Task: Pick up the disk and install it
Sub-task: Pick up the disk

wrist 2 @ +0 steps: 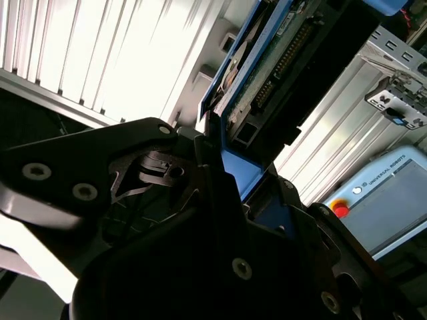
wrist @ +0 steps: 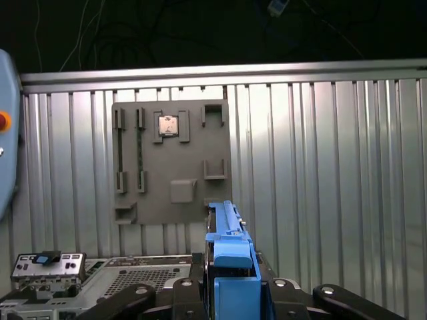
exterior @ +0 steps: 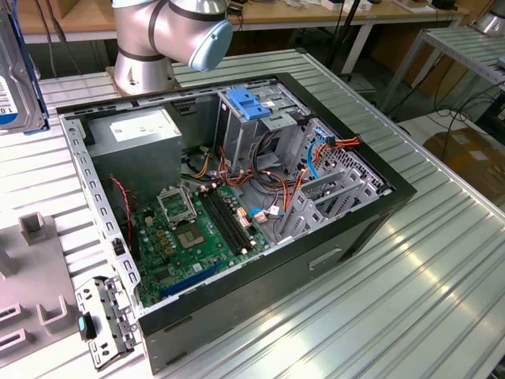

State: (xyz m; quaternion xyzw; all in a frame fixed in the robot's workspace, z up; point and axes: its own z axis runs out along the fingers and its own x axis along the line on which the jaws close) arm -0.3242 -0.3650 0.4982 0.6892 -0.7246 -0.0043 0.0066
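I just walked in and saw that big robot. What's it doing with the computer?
The robot arm is busy with a computer job. Its end effector is shut on the disk, a hard drive with blue side rails, and holds it up in the air over the metal table, near a grey holder plate. The computer case lies open on the table, and the disk is not inside it yet.

Cables (exterior: 272,170) tangle between the blue-latched drive cage (exterior: 251,106) and the tilted metal bracket (exterior: 327,197) in the open computer case (exterior: 260,292). Above the motherboard (exterior: 197,237) the way is open. The disk (exterior: 12,71) in the gripper (wrist: 231,287) hangs above the table (exterior: 426,292), outside the case, with free air around it.
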